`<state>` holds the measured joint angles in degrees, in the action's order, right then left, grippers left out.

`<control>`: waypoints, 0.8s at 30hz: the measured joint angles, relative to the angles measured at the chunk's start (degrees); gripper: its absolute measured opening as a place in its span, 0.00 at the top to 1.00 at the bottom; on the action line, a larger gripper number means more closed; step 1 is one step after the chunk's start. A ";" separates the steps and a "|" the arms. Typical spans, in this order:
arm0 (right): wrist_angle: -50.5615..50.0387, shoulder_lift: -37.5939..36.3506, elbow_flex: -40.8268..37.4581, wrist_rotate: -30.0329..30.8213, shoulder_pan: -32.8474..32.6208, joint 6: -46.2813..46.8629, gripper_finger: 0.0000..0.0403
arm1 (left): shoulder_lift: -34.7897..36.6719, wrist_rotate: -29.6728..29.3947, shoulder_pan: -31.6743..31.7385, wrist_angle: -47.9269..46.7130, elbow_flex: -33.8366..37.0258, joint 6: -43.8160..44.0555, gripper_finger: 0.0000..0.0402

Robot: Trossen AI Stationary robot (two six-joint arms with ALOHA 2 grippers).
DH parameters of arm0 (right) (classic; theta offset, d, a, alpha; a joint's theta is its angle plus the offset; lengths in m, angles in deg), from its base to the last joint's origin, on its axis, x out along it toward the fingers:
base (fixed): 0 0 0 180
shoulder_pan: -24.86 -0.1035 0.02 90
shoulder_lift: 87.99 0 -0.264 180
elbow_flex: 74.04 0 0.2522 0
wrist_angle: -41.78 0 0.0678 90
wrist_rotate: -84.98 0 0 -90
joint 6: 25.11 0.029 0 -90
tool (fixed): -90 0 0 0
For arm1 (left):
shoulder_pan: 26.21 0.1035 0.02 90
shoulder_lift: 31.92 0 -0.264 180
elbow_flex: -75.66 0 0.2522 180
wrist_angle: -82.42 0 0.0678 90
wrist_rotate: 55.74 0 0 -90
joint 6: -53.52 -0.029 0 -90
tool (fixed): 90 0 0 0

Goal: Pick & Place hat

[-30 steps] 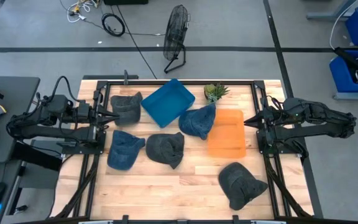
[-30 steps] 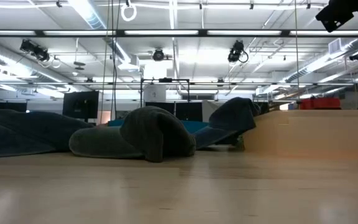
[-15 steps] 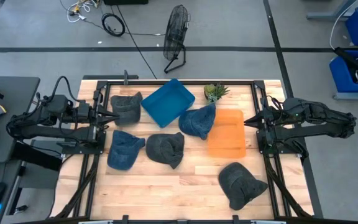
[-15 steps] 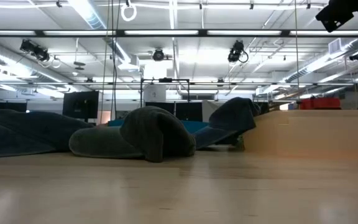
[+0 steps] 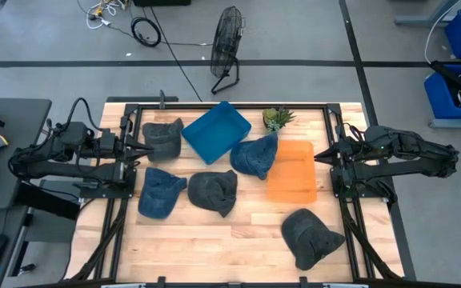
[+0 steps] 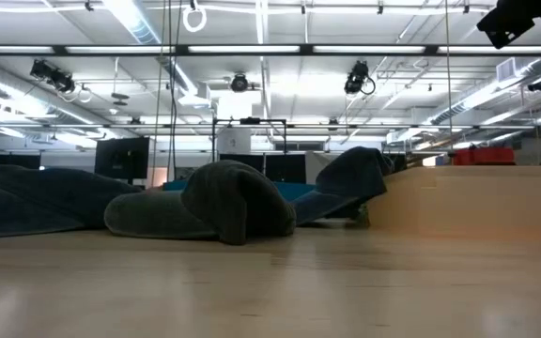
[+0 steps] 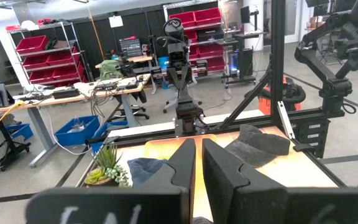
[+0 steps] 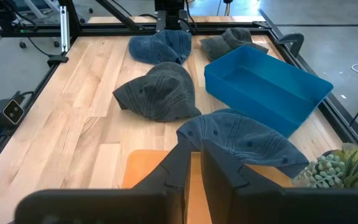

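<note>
**Both arms waiting at the table's sides, hats untouched**

Fingers first: in the high view the left gripper (image 5: pixel 144 149) and the right gripper (image 5: pixel 320 157) are tapering to closed points, holding nothing, at mid-left and mid-right. Five hats are lying between them; the blue hat (image 5: pixel 256 155) at centre is overlapping the orange tray (image 5: pixel 294 178), beside the blue bin (image 5: pixel 216 131).

In the low view a dark hat (image 6: pixel 216 202) is slumping at centre-left.

The left wrist view is showing its fingers (image 7: pixel 182 163) almost touching, a thin slit between.

The right wrist view is showing the same, with the blue hat (image 8: pixel 241 138) lying just ahead (soft, light cloth, probably). Pinching the stiffer brim or a crown fold is looking best.
</note>
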<state>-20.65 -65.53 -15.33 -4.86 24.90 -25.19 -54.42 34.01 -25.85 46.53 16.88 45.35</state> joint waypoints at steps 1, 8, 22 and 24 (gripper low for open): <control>0.00 0.00 0.02 0.00 0.00 0.02 0.89 | 0.02 0.00 0.00 0.02 0.02 0.02 0.92; 0.00 0.00 0.02 0.00 0.00 0.02 0.89 | 0.00 -0.02 0.00 0.38 0.02 0.00 0.92; 0.01 0.00 0.01 -0.02 -0.01 0.02 0.89 | 0.00 -0.04 0.00 1.15 0.00 10.82 0.92; 0.01 0.02 0.02 -0.01 -0.01 0.01 0.89 | 0.00 -0.04 0.00 1.16 0.00 10.33 0.92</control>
<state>-20.64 -65.51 -15.31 -4.87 24.88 -25.18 -54.42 33.97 -25.85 47.69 16.88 55.68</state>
